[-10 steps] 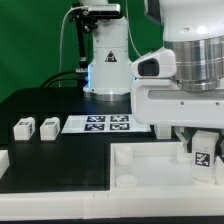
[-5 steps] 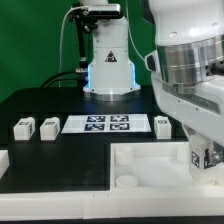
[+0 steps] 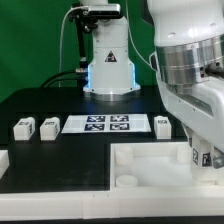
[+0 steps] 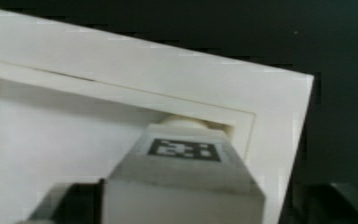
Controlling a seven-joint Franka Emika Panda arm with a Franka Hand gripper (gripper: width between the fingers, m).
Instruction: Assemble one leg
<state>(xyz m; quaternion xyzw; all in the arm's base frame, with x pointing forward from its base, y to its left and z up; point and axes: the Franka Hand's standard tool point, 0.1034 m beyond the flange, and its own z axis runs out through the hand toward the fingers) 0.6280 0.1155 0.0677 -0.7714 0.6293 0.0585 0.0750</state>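
Observation:
My gripper (image 3: 203, 160) is open around a white leg (image 3: 202, 155) with a black-and-white tag, which stands upright at the near right corner of the large white tray-like piece (image 3: 150, 160), in the exterior view's right. In the wrist view the leg (image 4: 185, 165) stands between my dark fingers (image 4: 73, 205), its end right at the round corner socket (image 4: 190, 124) of the tray piece (image 4: 87, 60). Whether it is seated in the socket I cannot tell. Three more legs lie on the black table: two at the left (image 3: 22, 128) (image 3: 47, 127) and one near my arm (image 3: 163, 124).
The marker board (image 3: 108, 123) lies flat on the table between the loose legs. A white lit stand (image 3: 108, 70) with cables rises behind it. A small white block (image 3: 3, 160) sits at the exterior view's left edge.
Over the last second my wrist turned and the leg shifted slightly right and down toward the tray corner. Since half a second ago my hand has shifted a little.

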